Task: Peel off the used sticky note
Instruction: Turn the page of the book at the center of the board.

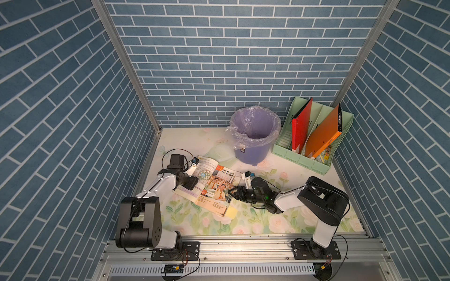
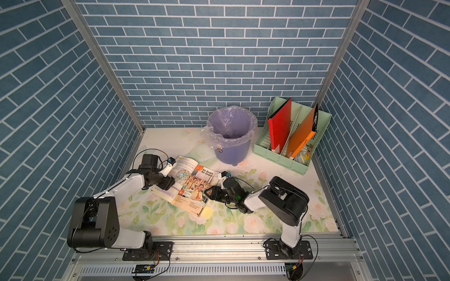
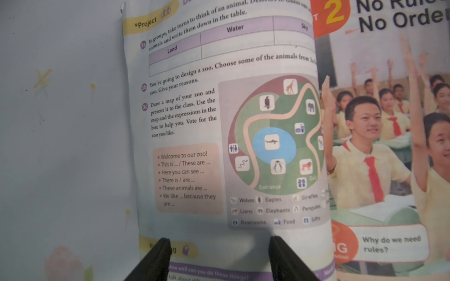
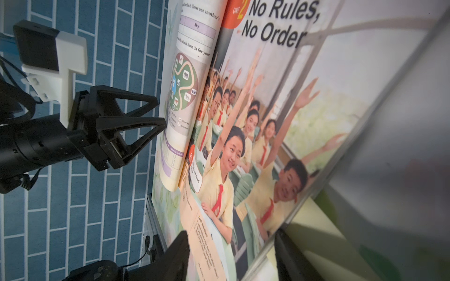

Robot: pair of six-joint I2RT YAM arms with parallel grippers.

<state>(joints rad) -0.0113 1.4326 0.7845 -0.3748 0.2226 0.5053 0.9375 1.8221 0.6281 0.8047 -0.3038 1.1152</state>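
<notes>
Two top views, book: the book [image 1: 216, 187] is lying open on the floral table [image 1: 280, 219], in both top views.
Note: the yellow note [image 1: 232, 212] is poking out past the book's near right corner, touching the page edge and lying flat on the table.
Left arm: the left gripper [image 1: 193, 185] is sitting over the near part of the left page. Its jaws are showing poorly from above.
Right arm: the right gripper [image 1: 231, 192] is reaching to the right page's outer edge with its jaws spread. It is near the note but apart from it.
Surroundings: the bin [image 1: 250, 153] and the rack [image 1: 302, 160] are standing by the far wall, well apart from the book.
Left wrist view: the left gripper [image 3: 219, 238] is holding its fingers spread wide at the left page and pinching nothing. Contact with the paper cannot be told.
Right wrist view: the right gripper [image 4: 231, 233] is holding its fingers spread and pinching nothing, and the right page's outer edge is showing between them. The left gripper [image 4: 160, 110] is showing its jaws apart, with the tips at the left page's edge. The note is too blurred to pick out.
</notes>
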